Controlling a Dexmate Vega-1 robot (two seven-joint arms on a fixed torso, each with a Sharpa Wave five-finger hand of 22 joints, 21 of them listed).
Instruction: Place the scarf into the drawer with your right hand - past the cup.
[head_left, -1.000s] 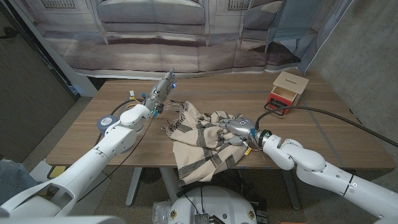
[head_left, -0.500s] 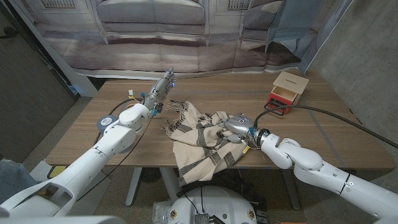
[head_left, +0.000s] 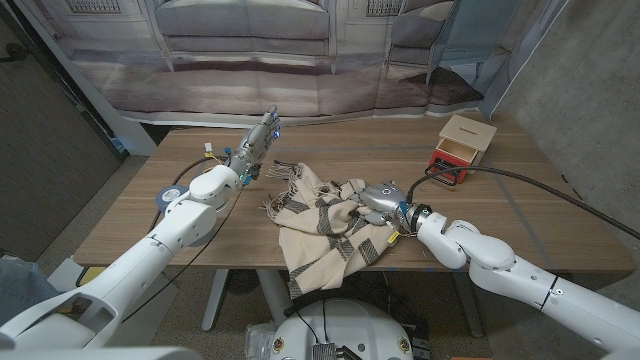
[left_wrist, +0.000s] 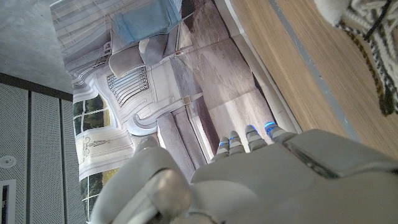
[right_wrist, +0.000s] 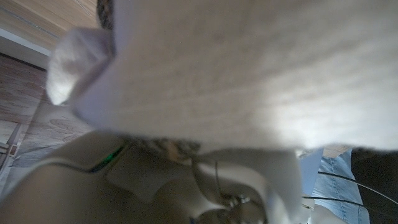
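- while the right hand (head_left: 381, 196) sits down in the folds of the scarf (head_left: 320, 222), its fingers look curled into the cloth, so it is grasping the scarf near the fabric's right-hand bunch.
- in the right wrist view the pale woven cloth (right_wrist: 249, 74) presses right up against the camera, draped over the hand (right_wrist: 186, 186).
- the scarf itself is a cream piece with dark stripes, crumpled in the middle of the wooden table (head_left: 480, 215), and its lower part spills over the near edge and hangs down.
- fringe shows along the scarf's far left side, close to the left arm.
- the left hand (head_left: 262, 133) is lifted over the far left part of the table, fingers straight and together, pointing away toward the backdrop; it holds nothing and touches nothing.
- the left wrist view shows that hand's back (left_wrist: 280, 180) with small blue lights at the fingertips, and a corner of the scarf (left_wrist: 367, 37) across the bare wood.
- the drawer (head_left: 459, 145) is a small red and tan box at the far right of the table, its front pulled open toward the robot, well apart from the scarf.
- a black cable (head_left: 500, 178) loops across the table between the drawer and the right arm.
- a printed backdrop (head_left: 300, 60) hangs behind the table.
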